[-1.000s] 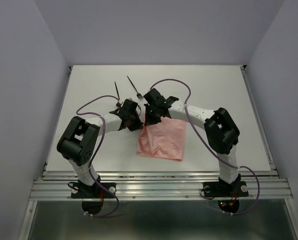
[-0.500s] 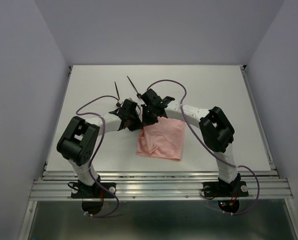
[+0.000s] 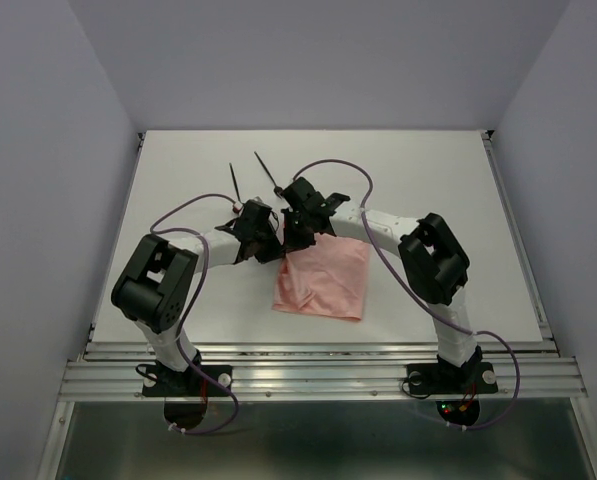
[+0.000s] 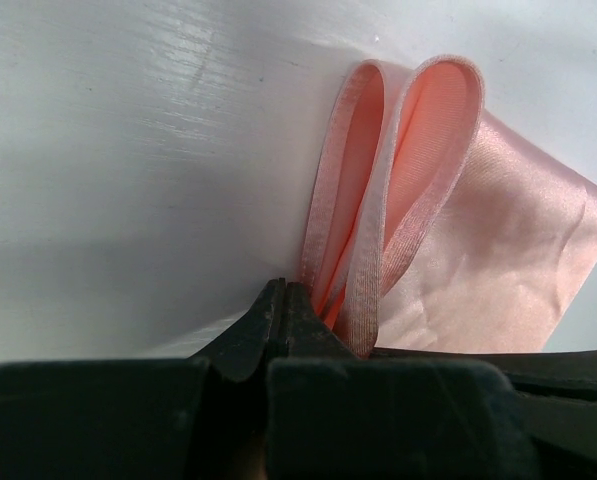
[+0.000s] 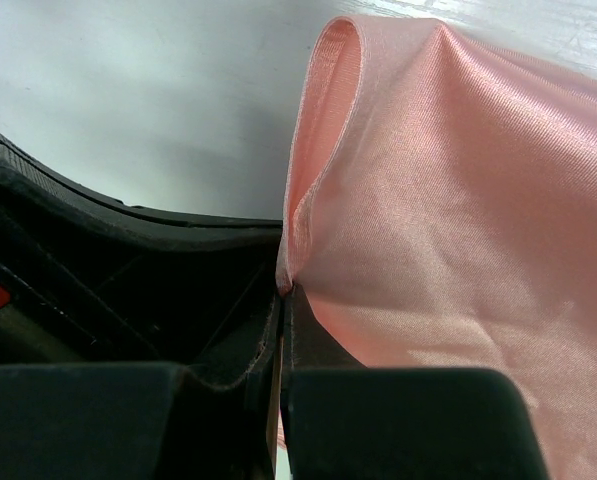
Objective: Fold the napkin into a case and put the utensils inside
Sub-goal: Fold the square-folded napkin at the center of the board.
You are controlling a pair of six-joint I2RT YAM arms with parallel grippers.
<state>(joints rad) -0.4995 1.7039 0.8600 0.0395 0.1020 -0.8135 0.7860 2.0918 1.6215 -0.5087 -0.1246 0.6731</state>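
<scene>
The pink napkin (image 3: 323, 280) lies folded on the white table (image 3: 428, 180), its far left corner lifted. My left gripper (image 3: 266, 243) and right gripper (image 3: 294, 236) meet at that corner, side by side. In the left wrist view the left gripper (image 4: 285, 292) is shut, and looped hems of the napkin (image 4: 418, 150) rise from its tip. The right gripper (image 5: 281, 295) is shut on a fold of the napkin (image 5: 458, 220). Two slim black utensils (image 3: 235, 185) (image 3: 268, 172) lie just beyond the grippers; which one is the fork I cannot tell.
Purple cables (image 3: 183, 210) arc over both arms. Grey walls (image 3: 38, 200) close in the table on the left, right and back. A metal rail (image 3: 318, 375) runs along the near edge by the arm bases.
The right arm has shifted slightly left, carrying the napkin's far left corner toward the left gripper. The left arm has barely moved.
</scene>
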